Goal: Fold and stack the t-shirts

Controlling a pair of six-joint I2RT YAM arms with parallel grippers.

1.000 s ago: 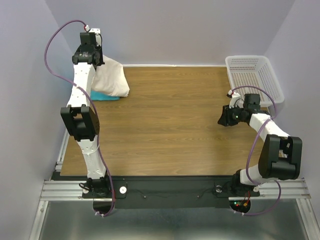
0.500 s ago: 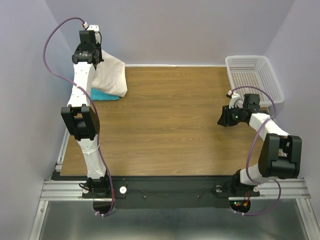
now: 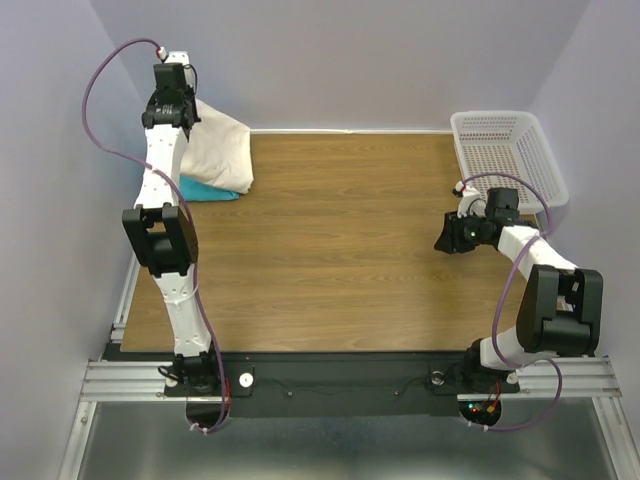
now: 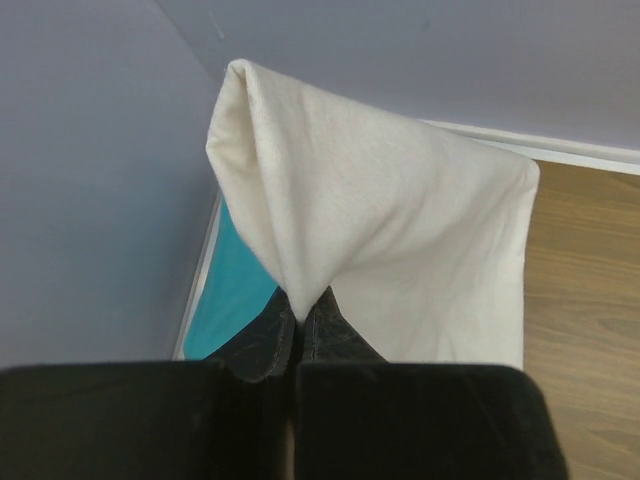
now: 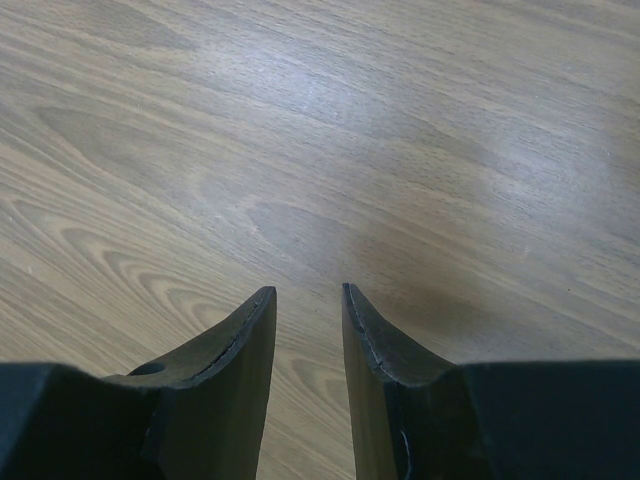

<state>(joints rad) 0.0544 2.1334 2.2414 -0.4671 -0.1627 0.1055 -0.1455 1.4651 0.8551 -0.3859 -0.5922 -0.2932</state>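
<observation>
Since a second ago your left arm has moved a little toward the far left corner, carrying the cream shirt with it; the right arm has not moved.

From above, the left tool (image 3: 188, 103) holds the cream shirt (image 3: 225, 150) high. The cloth slopes down to the right onto the counter (image 3: 340, 230), partly over the blue shirt (image 3: 208, 191). The right tool (image 3: 447, 240) sits well apart, near the basket (image 3: 505, 150).

On the left wrist view, the left tool (image 4: 298, 325) is pinched tight on a peak of the cream shirt (image 4: 380, 220), which drapes away from it. The blue shirt (image 4: 235, 290) lies below, to the left.

On the right wrist view, the right tool (image 5: 305, 300) is partly open and holds nothing over the bare counter (image 5: 400, 150).

Both shirts lie far to its left, so your left arm is much nearer.
</observation>
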